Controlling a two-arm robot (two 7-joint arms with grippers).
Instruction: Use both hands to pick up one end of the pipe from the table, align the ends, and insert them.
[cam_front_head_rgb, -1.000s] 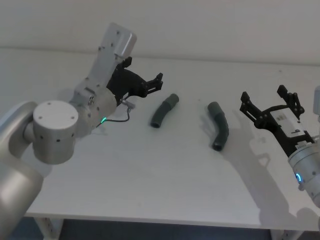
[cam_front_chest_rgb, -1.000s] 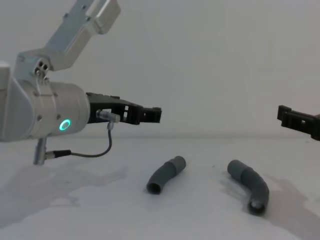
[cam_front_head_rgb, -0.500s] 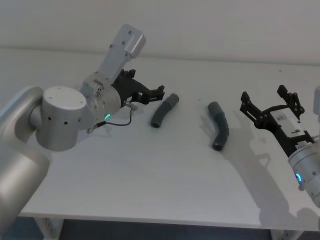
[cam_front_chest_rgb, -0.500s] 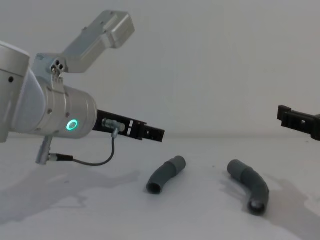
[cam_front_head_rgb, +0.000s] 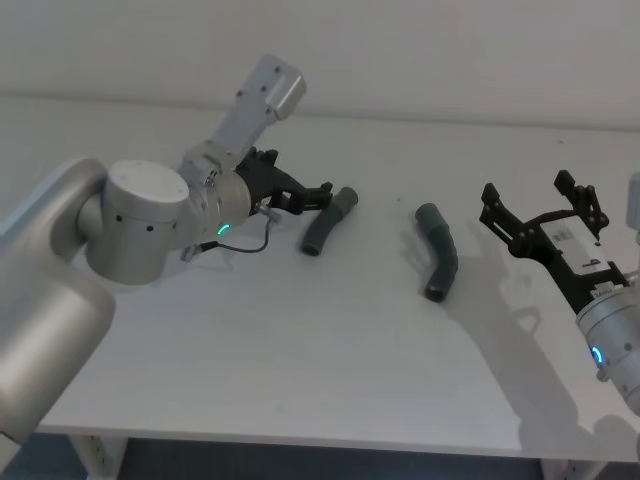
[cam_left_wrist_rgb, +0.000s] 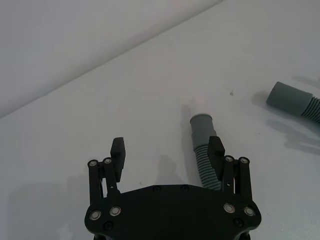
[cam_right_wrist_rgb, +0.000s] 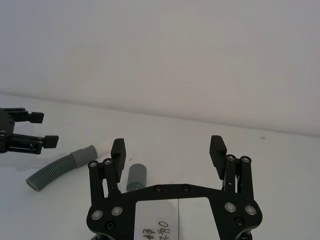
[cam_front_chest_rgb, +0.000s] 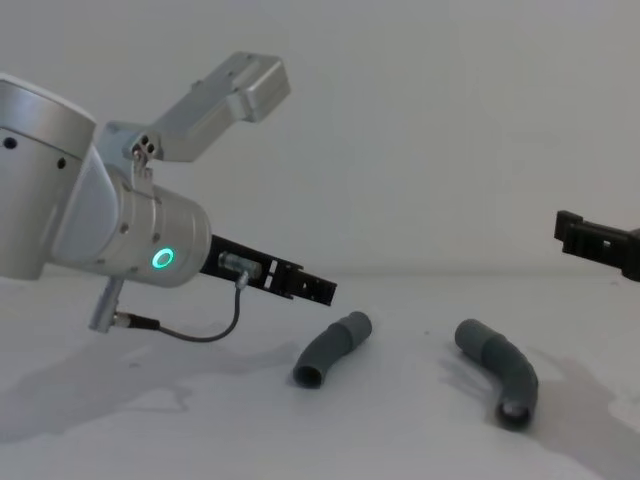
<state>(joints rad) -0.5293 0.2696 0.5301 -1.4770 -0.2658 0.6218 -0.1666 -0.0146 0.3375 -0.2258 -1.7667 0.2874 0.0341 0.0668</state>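
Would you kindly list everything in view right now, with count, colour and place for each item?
Pipe pieces: two, dark grey, lying apart on the table; left pipe piece mid-table, right pipe piece to its right.
Table: one, white, under both pieces.
Wall: one, pale, behind the table.
Left pincer: one, black, open, close beside the left pipe piece.
Right pincer: one, black, open, right of the right pipe piece, apart from it.

A plain pale wall (matte, uniform) stands at the back.
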